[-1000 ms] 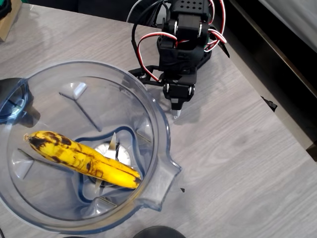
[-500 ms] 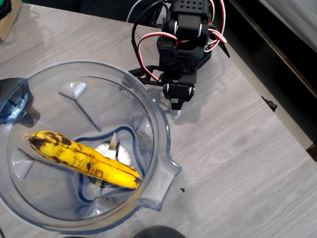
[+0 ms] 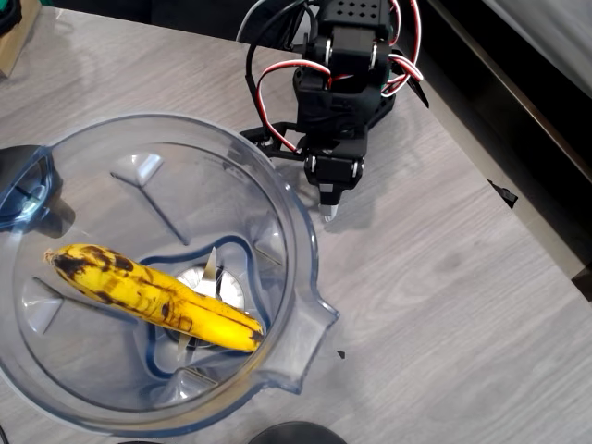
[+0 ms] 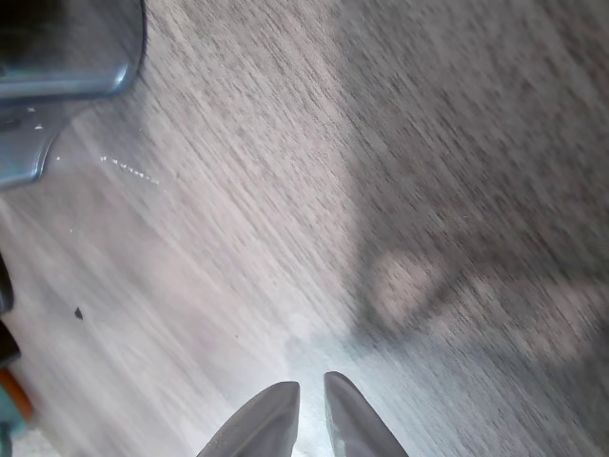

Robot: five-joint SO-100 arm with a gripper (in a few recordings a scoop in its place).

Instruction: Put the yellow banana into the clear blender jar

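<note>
From overhead, the banana (image 3: pixel 153 298) lies inside the jar (image 3: pixel 305 268), resting across the blade (image 3: pixel 211 282). My gripper (image 3: pixel 328 211) points down at the table (image 3: pixel 444 277), just beside the jar's rim. At my wrist, my fingers (image 4: pixel 262 424) are nearly closed, holding nothing, with the jar (image 4: pixel 67 57) at upper left.

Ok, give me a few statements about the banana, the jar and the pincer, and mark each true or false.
1. The yellow banana lies inside the clear blender jar. True.
2. The pincer grips the banana. False: it is empty, over the table beside the jar.
3. The pincer's fingertips are spread wide. False: they sit nearly together in the wrist view.
4. The banana rests across the steel blade. True.
5. The jar lies tipped over. False: it stands upright.
</note>
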